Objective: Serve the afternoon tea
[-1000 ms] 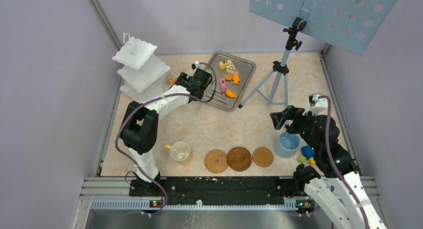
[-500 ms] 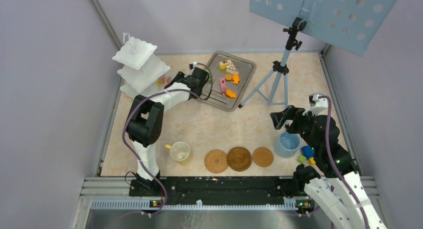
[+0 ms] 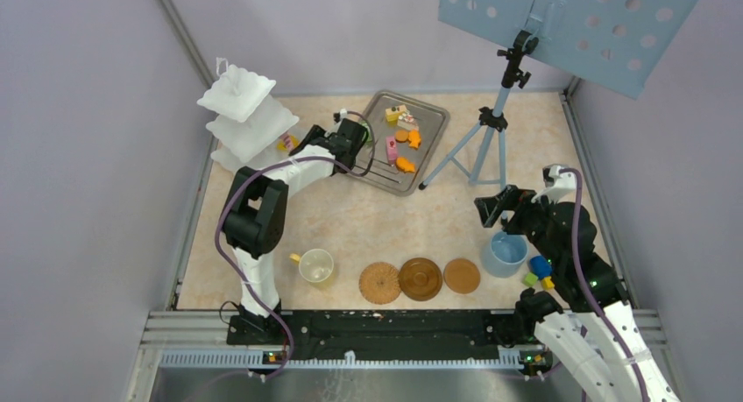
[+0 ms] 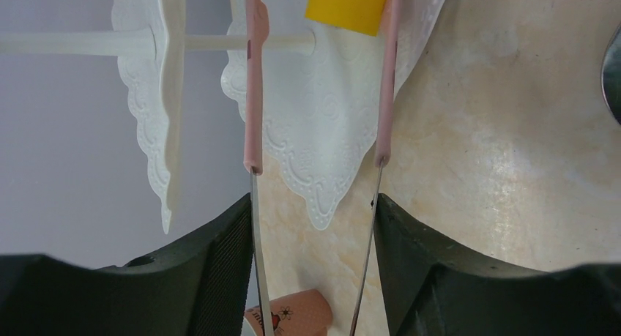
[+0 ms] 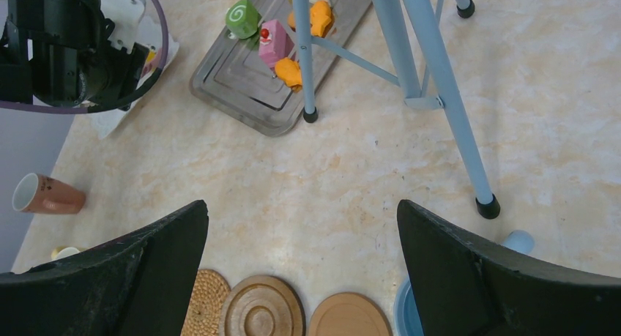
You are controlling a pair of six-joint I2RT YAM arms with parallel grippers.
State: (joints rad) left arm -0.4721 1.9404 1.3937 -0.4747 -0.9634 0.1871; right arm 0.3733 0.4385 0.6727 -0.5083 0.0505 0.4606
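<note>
Yellow wedge cut off at top edge, between arms of pink tongs. Left tool clamps tongs; right tool gapes, empty.

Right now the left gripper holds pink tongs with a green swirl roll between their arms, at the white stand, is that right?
Not the green roll: the left wrist view shows the yellow wedge between the arms. The left gripper does hold the pink tongs at the white stand.
</note>
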